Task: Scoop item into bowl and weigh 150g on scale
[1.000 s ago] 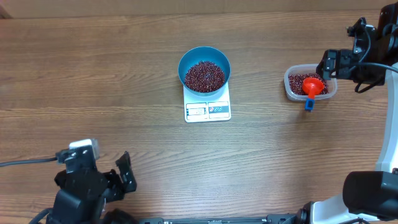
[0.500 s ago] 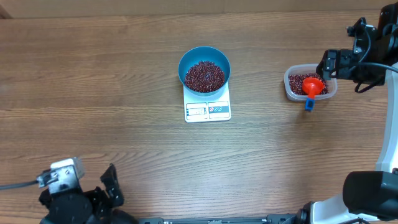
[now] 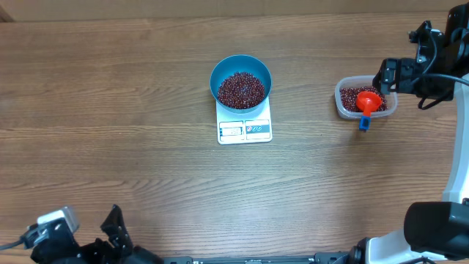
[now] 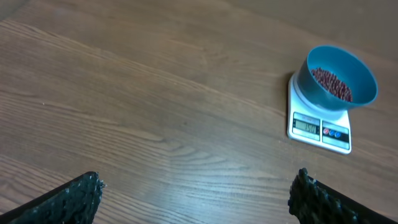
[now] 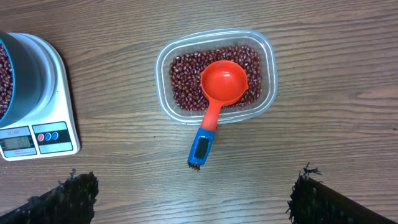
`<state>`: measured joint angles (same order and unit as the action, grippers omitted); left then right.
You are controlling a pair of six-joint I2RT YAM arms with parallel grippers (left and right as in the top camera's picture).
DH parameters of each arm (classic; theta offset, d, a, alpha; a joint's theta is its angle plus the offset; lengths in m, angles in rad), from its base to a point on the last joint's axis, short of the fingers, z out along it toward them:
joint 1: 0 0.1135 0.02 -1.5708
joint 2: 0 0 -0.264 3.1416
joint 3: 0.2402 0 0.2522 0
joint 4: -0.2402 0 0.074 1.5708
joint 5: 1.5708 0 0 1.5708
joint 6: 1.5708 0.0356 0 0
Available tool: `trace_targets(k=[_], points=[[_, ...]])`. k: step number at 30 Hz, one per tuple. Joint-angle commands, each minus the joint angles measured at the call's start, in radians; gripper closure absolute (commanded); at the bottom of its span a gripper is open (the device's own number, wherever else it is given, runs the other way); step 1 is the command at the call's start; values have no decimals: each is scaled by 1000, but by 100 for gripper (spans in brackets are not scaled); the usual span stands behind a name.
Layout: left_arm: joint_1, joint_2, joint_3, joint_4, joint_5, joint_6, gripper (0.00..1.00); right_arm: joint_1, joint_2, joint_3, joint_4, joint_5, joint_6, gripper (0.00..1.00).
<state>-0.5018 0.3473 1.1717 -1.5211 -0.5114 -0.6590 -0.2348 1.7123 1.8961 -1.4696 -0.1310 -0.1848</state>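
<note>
Your left gripper [image 4: 198,180] and right gripper [image 5: 196,179] both stand wide open; the beans [image 3: 240,89] sit in the blue bowl [image 3: 241,63] on the scale [image 3: 245,130] mid-table, red scoop [image 5: 222,84] resting in the clear tub [image 5: 270,62] at right

The scale's [image 4: 319,130] display shows digits, too blurred to read reliably.

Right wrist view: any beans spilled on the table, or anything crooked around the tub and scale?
Nothing stands out. No stray beans show on the table around the tub or scale. The red scoop lies on the tub's beans, its blue handle over the rim, and the blue bowl sits upright on the scale.
</note>
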Motion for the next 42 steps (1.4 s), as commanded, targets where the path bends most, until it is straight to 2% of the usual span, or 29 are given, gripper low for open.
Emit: trace_targets(k=[1, 18, 25, 28, 42], points=[[6, -40, 13, -1, -35, -23, 1, 0, -7, 23, 1, -4, -3, 0], [6, -190, 13, -8, -74, -32, 1, 0, -7, 23, 1, -4, -3, 0], [6, -193, 13, -38, -148, -67, 1, 0, -7, 23, 1, -4, -3, 0], [6, -193, 13, -78, -173, -127, 1, 0, -7, 23, 1, -4, -3, 0], [6, -193, 13, -89, -202, -131, 1, 0, -7, 23, 1, -4, -3, 0]])
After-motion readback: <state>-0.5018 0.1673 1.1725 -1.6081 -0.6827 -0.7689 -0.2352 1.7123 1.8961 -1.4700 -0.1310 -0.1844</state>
